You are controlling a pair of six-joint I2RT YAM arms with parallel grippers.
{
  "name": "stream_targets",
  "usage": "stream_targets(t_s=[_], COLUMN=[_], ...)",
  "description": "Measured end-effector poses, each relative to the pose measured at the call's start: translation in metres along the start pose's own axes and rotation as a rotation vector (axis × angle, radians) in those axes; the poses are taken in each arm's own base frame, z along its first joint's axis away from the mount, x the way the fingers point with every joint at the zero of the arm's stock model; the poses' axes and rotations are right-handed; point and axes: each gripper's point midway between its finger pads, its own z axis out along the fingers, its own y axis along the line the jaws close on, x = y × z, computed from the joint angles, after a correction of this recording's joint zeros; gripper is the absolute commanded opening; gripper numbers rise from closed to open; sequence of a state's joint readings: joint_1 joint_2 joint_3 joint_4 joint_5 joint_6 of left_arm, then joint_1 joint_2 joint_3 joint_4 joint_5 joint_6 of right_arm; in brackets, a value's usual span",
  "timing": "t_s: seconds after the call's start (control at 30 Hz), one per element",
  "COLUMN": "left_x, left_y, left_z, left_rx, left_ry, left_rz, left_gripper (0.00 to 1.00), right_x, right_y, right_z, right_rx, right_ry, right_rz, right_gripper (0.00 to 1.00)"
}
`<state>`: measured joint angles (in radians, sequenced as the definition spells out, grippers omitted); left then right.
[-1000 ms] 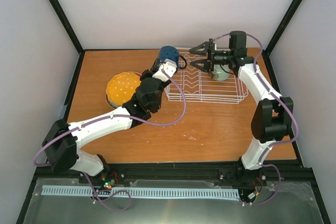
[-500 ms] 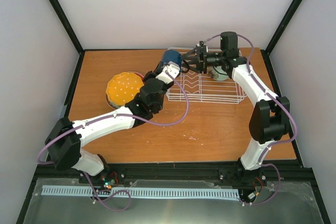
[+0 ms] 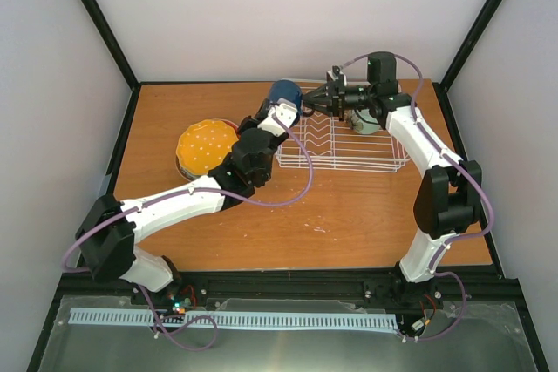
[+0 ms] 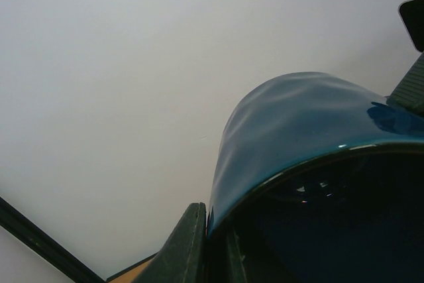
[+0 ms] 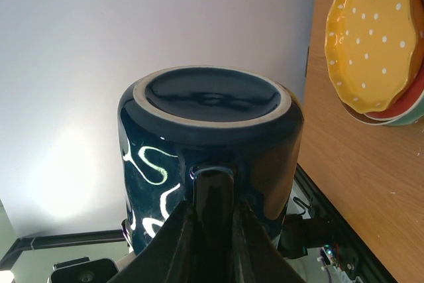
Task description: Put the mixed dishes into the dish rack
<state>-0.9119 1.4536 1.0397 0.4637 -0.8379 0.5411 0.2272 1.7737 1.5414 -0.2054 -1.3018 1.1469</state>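
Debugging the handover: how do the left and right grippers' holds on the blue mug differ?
The left gripper holds the dark blue mug at its rim, a finger against the outer wall; the right gripper has its fingers either side of the handle. The left meets the mug's mouth end, the right its side. Both are shut on the same mug.

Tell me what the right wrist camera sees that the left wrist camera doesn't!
Only the right wrist view shows the flat bottom of the glossy dark blue ceramic mug, its pale squiggles and its handle, pinched by the right gripper, plus the scalloped orange-yellow dotted plate. Only the left wrist view shows the mug's dark inside and the left gripper clamping its rim. Both show the mug against the white wall.
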Motion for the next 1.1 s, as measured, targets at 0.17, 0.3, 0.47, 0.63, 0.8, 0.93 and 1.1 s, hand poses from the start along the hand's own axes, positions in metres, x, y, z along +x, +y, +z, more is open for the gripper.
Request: stream_targets(t_s=[0.17,0.3,0.47,0.63,0.8,0.93,1.1], left_x=[0.0,-0.001,-0.004,-0.001,0.002,0.004,0.01], left_y=[-0.003,-0.005,-0.004,-0.005,-0.005,-0.001,0.015], left_z=[0.002,0.005,0.006,0.007,0.008,0.011,0.016], left_rx=[-0.003,-0.004,-0.002,0.002,0.005,0.0,-0.022], left_ry=[-0.001,0.003,0.001,0.011,0.025,0.043,0.073], left_rz=[-0.006,-0.015,-0.042,-0.054,-0.065,-0.096,-0.162], left_gripper=[0.07,0.19,0.27,0.35,0.43,0.43,0.43], right_x=[-0.002,-0.004,-0.007,-0.012,-0.021,-0.031,-0.043], right_y=[0.0,-0.001,-0.007,-0.011,-0.018,-0.02,-0.009], right_z=[-0.002,-0.004,-0.006,-0.01,-0.023,-0.042,-0.065], right_rx=[0.001,0.003,0.024,0.035,0.06,0.123,0.223], right_ry=[-0.009,-0.017,-0.04,-0.067,-0.115,-0.181,-0.266], right_rz=[-0.001,0.006,0.039,0.048,0.049,0.032,-0.078], right_gripper=[0.03,0.03,0.03,0.03,0.03,0.03,0.03])
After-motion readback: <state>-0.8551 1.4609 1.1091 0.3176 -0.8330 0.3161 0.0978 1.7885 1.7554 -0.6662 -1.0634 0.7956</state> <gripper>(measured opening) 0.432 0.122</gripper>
